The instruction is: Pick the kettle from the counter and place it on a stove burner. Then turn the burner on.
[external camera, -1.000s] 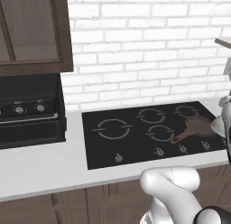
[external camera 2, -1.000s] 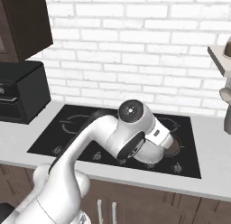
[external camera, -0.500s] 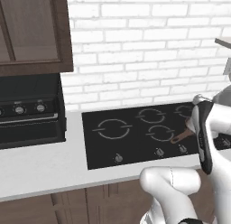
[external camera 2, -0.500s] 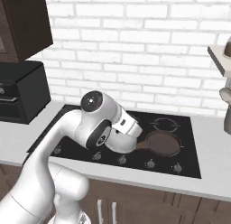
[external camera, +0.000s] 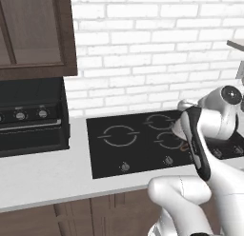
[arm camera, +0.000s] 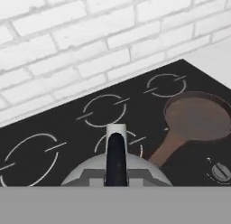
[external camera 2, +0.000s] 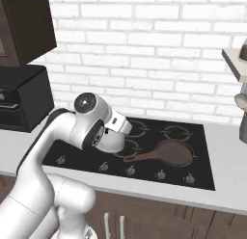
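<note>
The gripper (arm camera: 116, 184) is clenched on the kettle (arm camera: 116, 171), gripping its dark handle directly between the fingers. Beyond the fingertips lies the black cooktop (arm camera: 67, 128); the brown frying pan (arm camera: 196, 119) sits to their right in the hand view.

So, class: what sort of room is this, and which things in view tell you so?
A rendered kitchen: a black glass cooktop set into a pale counter, a brown frying pan on it, and a white brick wall behind.
</note>
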